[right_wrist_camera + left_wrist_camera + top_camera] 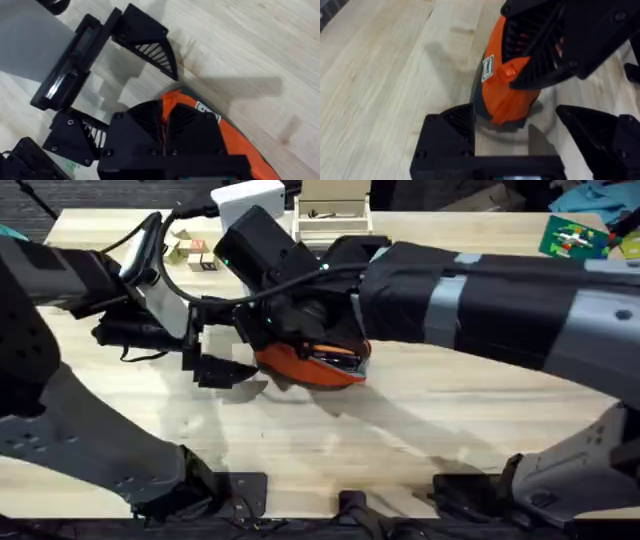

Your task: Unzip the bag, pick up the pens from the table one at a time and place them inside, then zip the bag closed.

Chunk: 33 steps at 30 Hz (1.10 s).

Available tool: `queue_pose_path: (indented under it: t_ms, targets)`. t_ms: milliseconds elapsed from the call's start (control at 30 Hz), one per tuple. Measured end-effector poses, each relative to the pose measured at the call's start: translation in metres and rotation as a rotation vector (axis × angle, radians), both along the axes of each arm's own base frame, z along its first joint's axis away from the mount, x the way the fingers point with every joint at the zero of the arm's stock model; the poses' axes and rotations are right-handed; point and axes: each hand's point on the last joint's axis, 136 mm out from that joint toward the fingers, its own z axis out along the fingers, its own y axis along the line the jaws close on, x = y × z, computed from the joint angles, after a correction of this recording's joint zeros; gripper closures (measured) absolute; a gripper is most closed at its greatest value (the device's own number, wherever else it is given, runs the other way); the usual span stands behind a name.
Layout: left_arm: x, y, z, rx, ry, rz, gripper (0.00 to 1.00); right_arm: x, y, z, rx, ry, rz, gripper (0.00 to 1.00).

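The orange bag (318,368) lies on the table (420,430) near the middle, its label facing up. My right gripper (164,125) reaches across from the right and is shut on the bag's (235,145) top seam, with a strip of orange fabric pinched between its fingers. In the left wrist view the right gripper (530,75) sits on top of the bag (502,102). My left gripper (517,117) is open, low over the table, its fingers straddling the near end of the bag without touching it. From overhead the left gripper (205,362) is just left of the bag. The pens show inside the bag's open mouth.
A white box (250,200), a cardboard tray (330,210) and small wooden blocks (190,252) stand along the table's far edge. A green packet (575,235) lies at the far right. Bare wood stretches in front of the bag toward the arm bases.
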Motion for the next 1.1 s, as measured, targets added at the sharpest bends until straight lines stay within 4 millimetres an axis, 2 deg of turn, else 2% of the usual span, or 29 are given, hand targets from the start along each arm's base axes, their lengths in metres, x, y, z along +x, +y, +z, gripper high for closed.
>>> queue_pose_path:
  t_ms: [400, 567, 767, 867, 933, 1100]
  targets:
    - [0.003, -0.016, 0.001, -0.012, -0.028, -0.046, 0.024, 0.000, 0.000, 0.000, 0.000, 0.000, 0.000, 0.968]
    - [0.004, -0.016, 0.002, -0.019, -0.029, -0.040, 0.321, 0.000, 0.000, 0.000, 0.000, 0.000, 0.000, 0.968]
    - [0.006, -0.018, 0.005, -0.040, -0.032, -0.023, 0.755, 0.000, 0.000, 0.000, -0.002, 0.003, -0.002, 0.968]
    - [0.006, -0.018, 0.006, -0.042, -0.030, -0.024, 0.916, -0.001, -0.002, 0.000, -0.008, 0.007, -0.002, 0.969]
    - [0.006, -0.019, 0.006, -0.044, -0.031, -0.023, 0.952, -0.002, -0.003, -0.001, -0.014, 0.012, -0.002, 0.969]
    - [0.007, -0.019, 0.006, -0.047, -0.031, -0.021, 0.957, -0.002, -0.005, -0.002, -0.021, 0.017, -0.005, 0.969]
